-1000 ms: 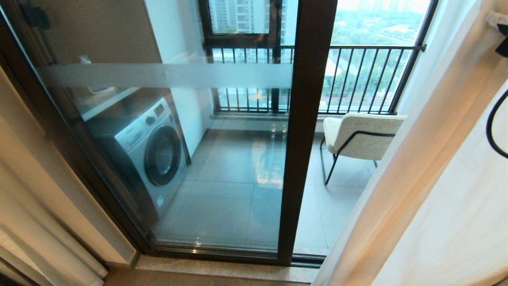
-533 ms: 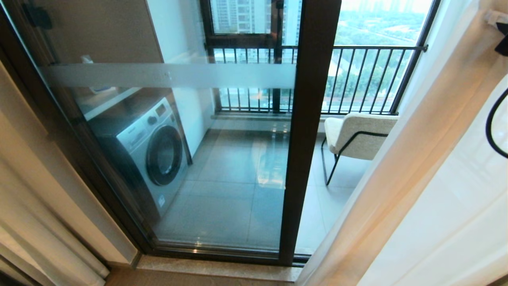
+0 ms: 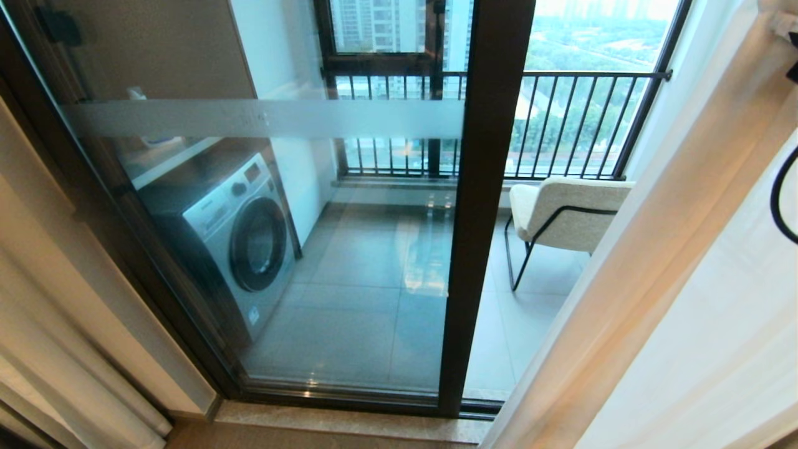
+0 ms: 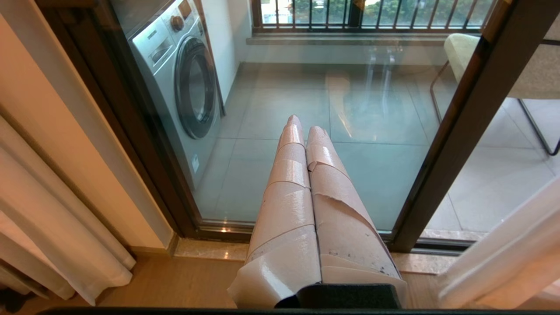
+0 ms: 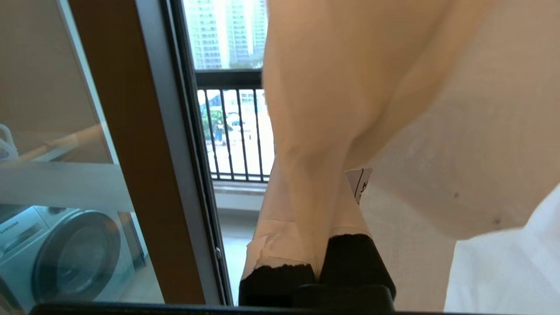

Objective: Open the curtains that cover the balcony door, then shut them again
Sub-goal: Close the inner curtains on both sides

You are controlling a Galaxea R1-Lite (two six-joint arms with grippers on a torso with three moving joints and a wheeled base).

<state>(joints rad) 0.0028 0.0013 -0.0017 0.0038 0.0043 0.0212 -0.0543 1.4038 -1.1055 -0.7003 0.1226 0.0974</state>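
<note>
The curtains (image 3: 673,280) hang drawn aside at the right of the head view, with a second panel (image 3: 56,349) gathered at the left. Between them the balcony door (image 3: 480,206) stands uncovered, its frosted band (image 3: 262,118) crossing the left pane. The right gripper (image 5: 321,210) is clamped on a fold of the right curtain. The left gripper (image 4: 304,131) is fully closed and empty, pointing at the glass. A washing machine (image 3: 237,237) and chair (image 3: 567,212) stand beyond.

The thin white curtains (image 3: 673,299) hung bunched at the right side, and the balcony door (image 3: 349,249), dark-framed glass with a frosted band, showed bare.
</note>
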